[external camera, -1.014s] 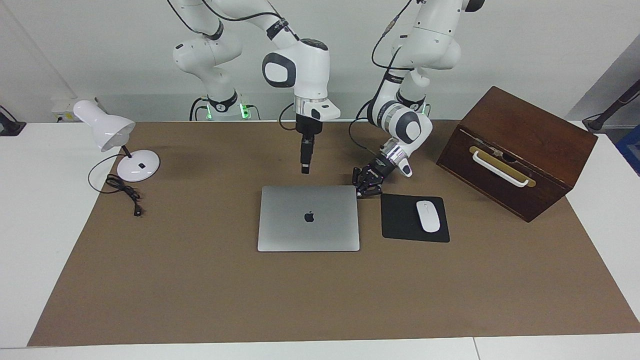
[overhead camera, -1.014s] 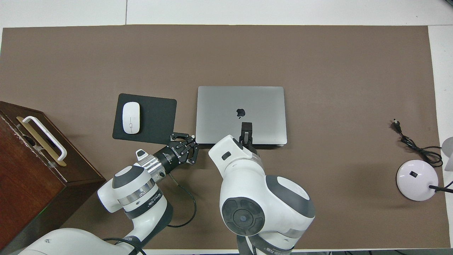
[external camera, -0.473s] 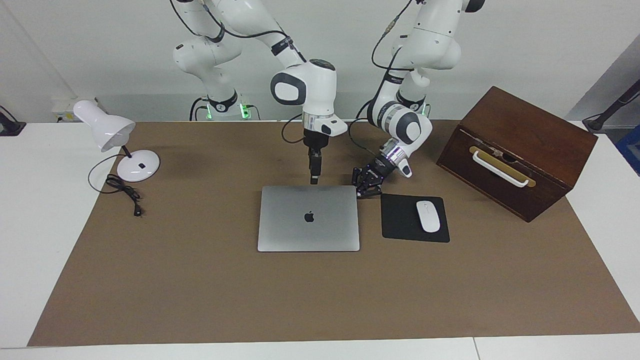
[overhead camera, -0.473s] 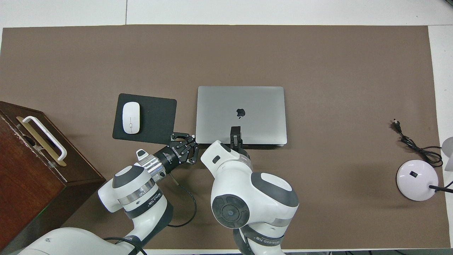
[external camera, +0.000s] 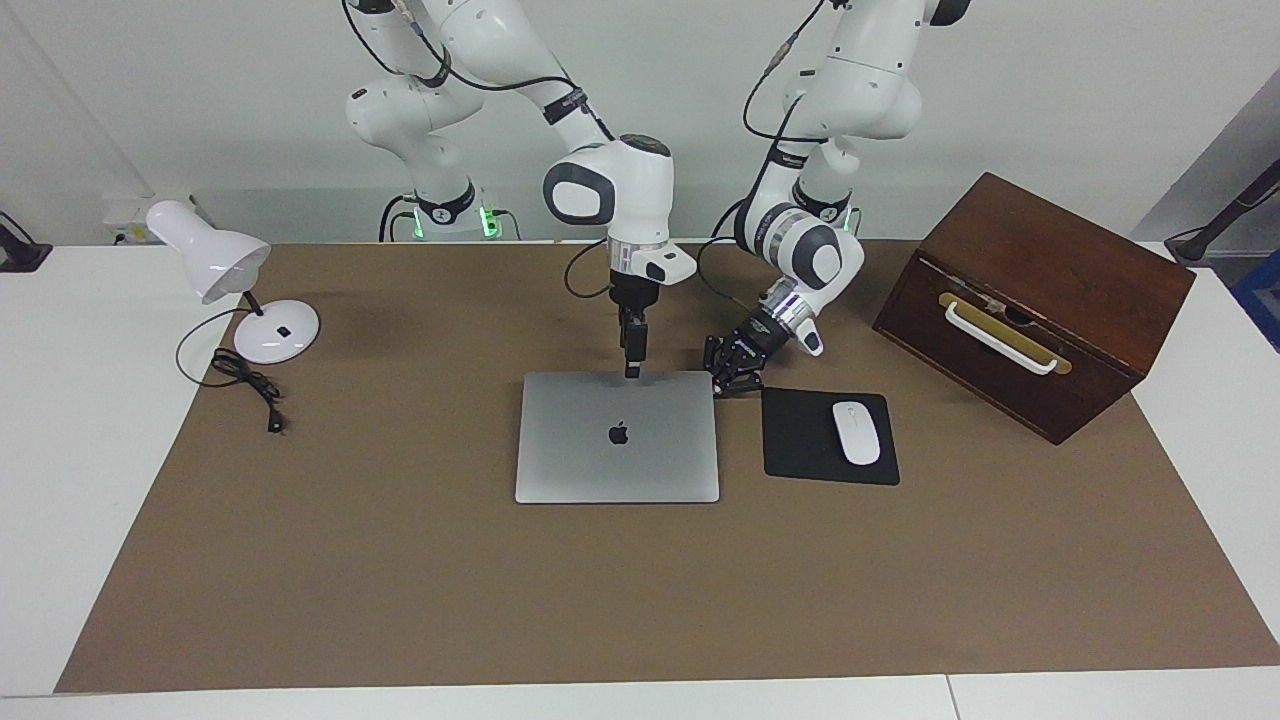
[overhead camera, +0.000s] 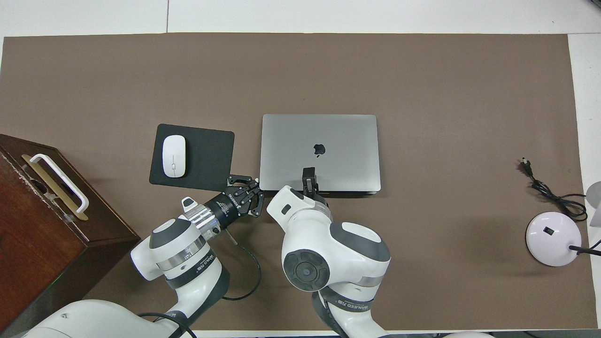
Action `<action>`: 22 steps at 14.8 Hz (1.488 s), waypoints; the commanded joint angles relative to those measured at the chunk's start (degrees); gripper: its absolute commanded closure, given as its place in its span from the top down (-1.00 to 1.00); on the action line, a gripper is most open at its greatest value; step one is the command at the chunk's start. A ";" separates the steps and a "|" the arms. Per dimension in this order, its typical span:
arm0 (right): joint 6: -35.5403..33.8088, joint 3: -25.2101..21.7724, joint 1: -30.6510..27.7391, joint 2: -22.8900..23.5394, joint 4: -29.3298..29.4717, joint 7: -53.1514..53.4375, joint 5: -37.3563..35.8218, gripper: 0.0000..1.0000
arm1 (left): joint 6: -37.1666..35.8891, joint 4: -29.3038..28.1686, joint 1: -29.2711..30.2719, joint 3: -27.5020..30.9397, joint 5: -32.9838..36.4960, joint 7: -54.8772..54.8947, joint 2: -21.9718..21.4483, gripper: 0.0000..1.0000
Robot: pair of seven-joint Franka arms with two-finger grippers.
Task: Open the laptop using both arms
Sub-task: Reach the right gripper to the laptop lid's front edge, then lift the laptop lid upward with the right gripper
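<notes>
Since a second ago the right gripper (external camera: 632,372) has come down at the closed laptop (external camera: 617,437), at the lid's edge nearest the robots; whether its fingers are together I cannot tell. Beside it, the left gripper (external camera: 727,384), fingertips together, sits low at the lid's corner, seemingly touching. Just past it lies the mouse pad (external camera: 805,440).

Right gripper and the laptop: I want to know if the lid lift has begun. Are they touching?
Cannot tell. In the facing view the right gripper ends right at the laptop's robot-side edge, with no plain gap or contact; the overhead view settles nothing.
</notes>
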 commanded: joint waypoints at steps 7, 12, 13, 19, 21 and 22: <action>3.02 0.35 -4.02 2.11 1.66 1.05 -6.69 1.00 | -0.70 1.04 0.16 0.45 -1.29 1.99 2.78 -1.00; 3.37 0.27 -3.94 4.39 3.68 1.05 -8.10 1.00 | -0.70 0.96 0.33 0.53 -1.20 1.99 2.70 -1.00; 3.37 0.27 -3.94 4.40 3.86 1.05 -8.36 1.00 | -0.70 0.96 0.33 0.53 -1.20 1.99 2.78 -1.00; 2.50 0.27 -4.20 4.57 6.48 1.05 -11.61 1.00 | -0.87 0.87 0.42 0.53 -1.11 1.99 2.70 -1.00; 2.14 0.27 -4.46 4.83 7.37 1.05 -11.53 1.00 | -0.87 0.78 0.42 0.53 -1.11 2.07 2.70 -1.00; 2.14 0.27 -4.64 5.10 7.98 1.05 -11.62 1.00 | -0.87 0.78 0.42 0.53 -1.11 2.07 2.70 -1.00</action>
